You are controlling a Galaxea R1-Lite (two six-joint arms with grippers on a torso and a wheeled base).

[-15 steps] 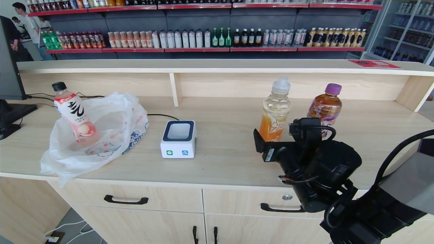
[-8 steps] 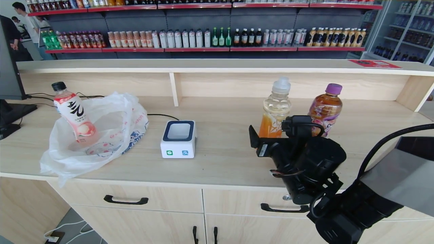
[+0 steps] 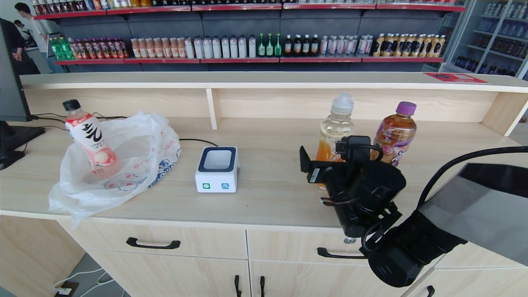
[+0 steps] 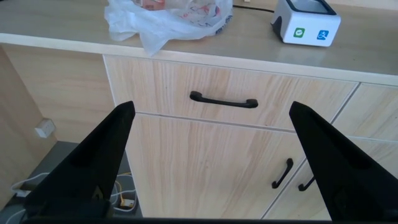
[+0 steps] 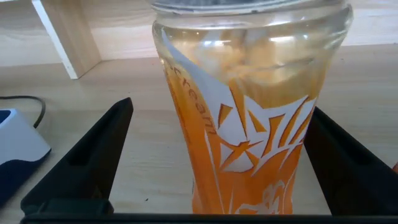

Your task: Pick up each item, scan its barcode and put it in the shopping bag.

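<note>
Orange bottle stands inside wide-open right gripper, untouched. Best centre on label, close gently; purple-capped bottle just beside. Left gripper open, empty.

The clear plastic bottle carries an orange label with white zigzags; the amber plastic bottle has a purple cap.

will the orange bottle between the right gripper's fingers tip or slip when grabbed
The orange bottle is tall, narrow and upright, so a nudge from one finger of the right gripper would probably tip it. Its smooth, rounded wall and glossy label may slip or twist in a light grip. Clear thin-looking plastic could dent under a hard squeeze.
</note>
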